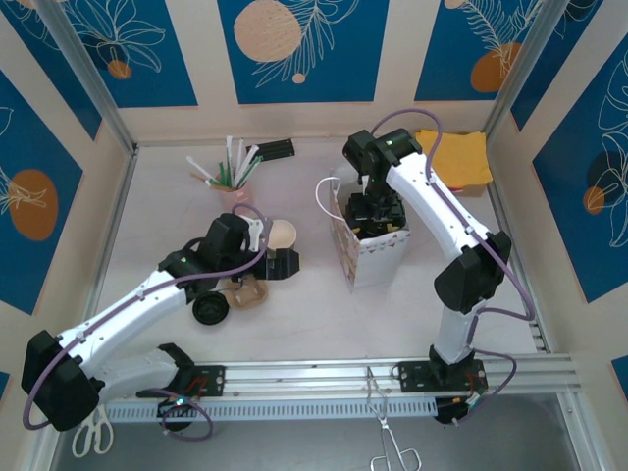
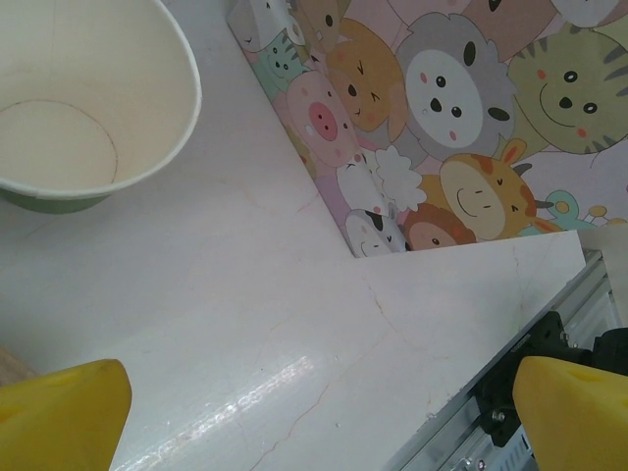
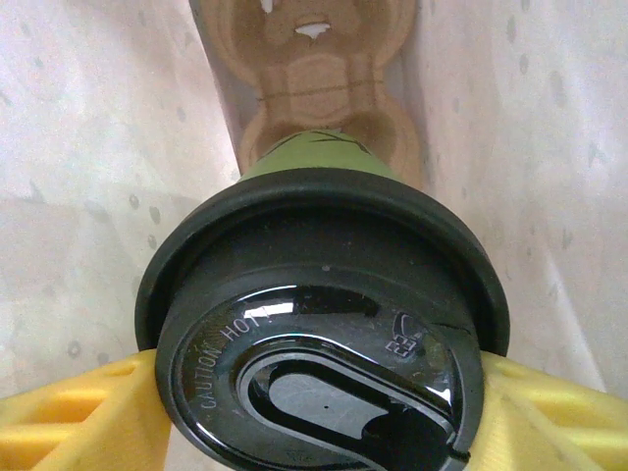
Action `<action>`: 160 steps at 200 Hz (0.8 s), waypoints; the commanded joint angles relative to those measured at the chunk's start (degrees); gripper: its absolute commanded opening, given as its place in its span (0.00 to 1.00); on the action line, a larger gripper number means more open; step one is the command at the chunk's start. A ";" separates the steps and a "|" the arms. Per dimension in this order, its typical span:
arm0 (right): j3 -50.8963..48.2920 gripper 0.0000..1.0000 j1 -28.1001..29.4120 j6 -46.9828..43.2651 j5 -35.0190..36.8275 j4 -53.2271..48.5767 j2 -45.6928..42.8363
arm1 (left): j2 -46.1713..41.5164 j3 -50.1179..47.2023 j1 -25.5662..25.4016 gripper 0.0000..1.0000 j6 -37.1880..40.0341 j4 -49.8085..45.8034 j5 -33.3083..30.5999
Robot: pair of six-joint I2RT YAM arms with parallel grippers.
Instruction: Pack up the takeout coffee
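Packing is sitting partway: right gripper (image 3: 319, 422) is pinching a lidded cup (image 3: 324, 294) inside the bag (image 1: 378, 257), while left gripper (image 2: 314, 412) is hanging spread beside an unlidded cup (image 2: 78, 108).

I see the bag (image 1: 373, 250) at mid-table, the lidded cup (image 3: 324, 324) inside it above a carrier (image 3: 319, 59). The open cup (image 1: 283, 235) stands left of the bag, a loose lid (image 1: 209, 310) nearer the bases, the straws (image 1: 231, 169) behind.

lab booth, printed wall panels (image 1: 299, 44)
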 commanded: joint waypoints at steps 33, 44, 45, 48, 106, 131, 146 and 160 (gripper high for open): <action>2.99 0.69 -0.67 -1.46 -1.36 -0.38 1.43 | 0.11 2.16 -0.66 1.00 0.40 0.37 0.43; 2.77 0.69 -0.84 -1.55 -1.36 -0.15 1.57 | 0.06 2.38 -0.64 1.00 0.40 0.22 0.12; 2.72 0.69 -0.86 -1.57 -1.36 -0.14 1.56 | 0.04 2.43 -0.66 1.00 0.40 0.21 0.08; 2.56 0.69 -0.93 -1.59 -1.36 -0.11 1.58 | 0.03 2.48 -0.67 1.00 0.39 0.13 -0.02; 0.07 0.69 -1.32 -2.03 -1.90 1.68 1.12 | -0.23 3.01 -0.60 1.00 0.50 -0.06 -0.92; -1.48 0.69 -1.41 -2.20 -2.06 2.79 0.99 | -0.22 3.36 -0.67 1.00 0.53 -0.19 -0.88; -2.15 0.69 -1.50 -2.20 -2.23 3.08 0.99 | -0.40 3.36 -0.65 1.00 0.65 -0.24 -1.04; -2.42 0.69 -1.50 -2.38 -2.33 3.35 0.86 | -0.66 3.36 -0.62 1.00 0.59 -0.22 -1.49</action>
